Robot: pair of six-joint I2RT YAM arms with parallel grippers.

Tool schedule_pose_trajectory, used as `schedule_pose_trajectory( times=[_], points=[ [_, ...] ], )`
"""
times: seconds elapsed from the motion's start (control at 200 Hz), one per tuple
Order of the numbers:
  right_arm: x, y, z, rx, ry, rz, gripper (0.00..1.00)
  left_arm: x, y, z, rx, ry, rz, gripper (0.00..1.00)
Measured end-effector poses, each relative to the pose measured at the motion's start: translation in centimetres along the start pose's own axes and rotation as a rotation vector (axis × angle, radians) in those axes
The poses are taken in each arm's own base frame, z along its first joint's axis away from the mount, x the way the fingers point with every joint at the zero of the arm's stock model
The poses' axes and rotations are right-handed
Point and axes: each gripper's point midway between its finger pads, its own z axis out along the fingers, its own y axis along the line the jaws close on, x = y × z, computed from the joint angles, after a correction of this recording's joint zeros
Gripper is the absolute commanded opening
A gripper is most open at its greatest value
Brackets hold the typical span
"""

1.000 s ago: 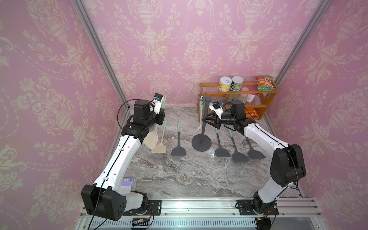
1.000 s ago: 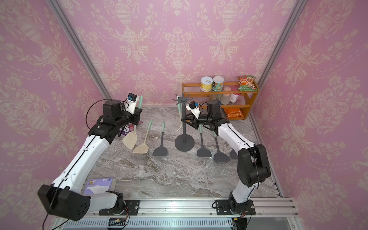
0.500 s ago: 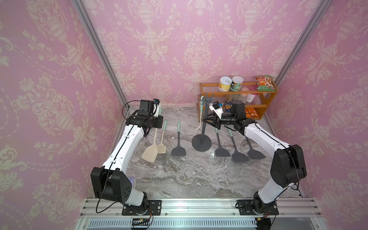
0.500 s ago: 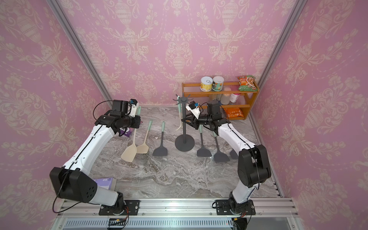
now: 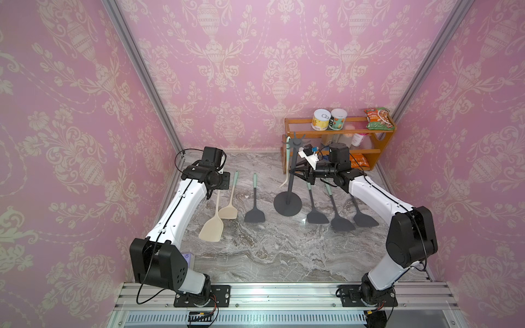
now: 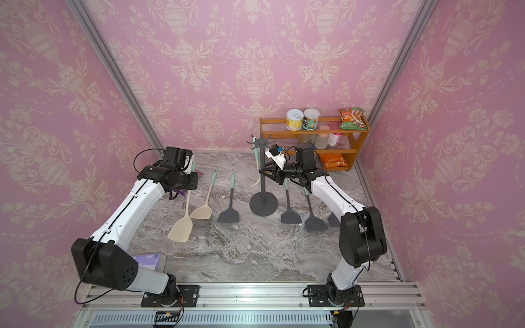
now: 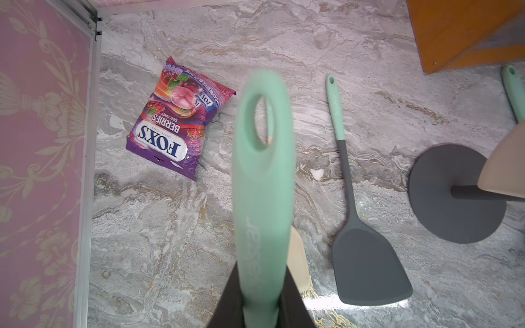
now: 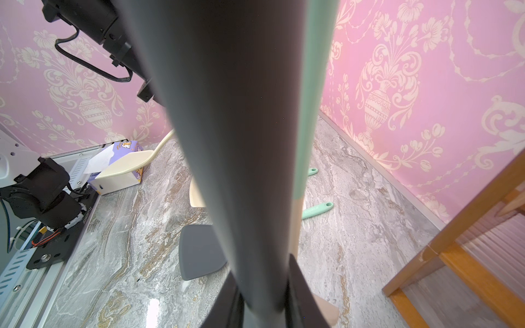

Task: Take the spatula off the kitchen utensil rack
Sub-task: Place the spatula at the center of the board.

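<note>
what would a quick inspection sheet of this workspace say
surface: grey marble tabletop, five loose spatulas
job's things: dark grey pole utensil rack upright, with hanging mint-handled cream spatula
clutter: purple candy bag, purple tissue box, orange wooden shelf with cans
grippers: left gripper fingers shut on mint handle of second cream spatula; right gripper fingers shut on rack pole
cables: black cable loop at left wrist, hanging free
surroundings: pink patterned wallpaper walls

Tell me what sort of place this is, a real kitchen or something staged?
Most likely a staged robot test booth dressed as a kitchen: two robot arms bolted to an aluminium rail, pink wallpaper panels boxing in a marble-look tabletop, and a wooden shelf of cans and snacks.
</note>
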Motion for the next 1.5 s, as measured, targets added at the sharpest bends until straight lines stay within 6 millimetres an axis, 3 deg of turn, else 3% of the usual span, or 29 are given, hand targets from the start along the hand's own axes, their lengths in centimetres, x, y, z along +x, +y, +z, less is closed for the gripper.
schedule_pose_trajectory(
  times=[0.145,0.305,0.425,0.705,1.106,1.501],
  points=[
    [0.0,0.0,0.0,0.0,0.0,0.001,0.0,-1.3,1.0,3.5,-0.042,0.061,0.004,0.0],
    [0.0,0.0,0.0,0.0,0.001,0.001,0.0,-0.7,1.9,8.9,-0.066,0.149,0.033,0.0],
    [0.0,0.0,0.0,0.0,0.001,0.001,0.0,-1.5,2.4,11.1,-0.078,0.169,0.063,0.0],
    [0.0,-0.1,-0.1,0.006,0.007,0.005,0.0,-5.1,2.9,13.7,-0.077,0.127,0.096,0.0],
    [0.0,-0.1,-0.1,0.01,0.021,0.013,0.0,-2.6,2.7,18.6,-0.056,0.229,0.113,0.0],
    [0.0,-0.2,-0.2,0.014,0.025,0.016,0.0,-2.2,2.7,21.5,-0.061,0.263,0.13,0.0]
  ],
)
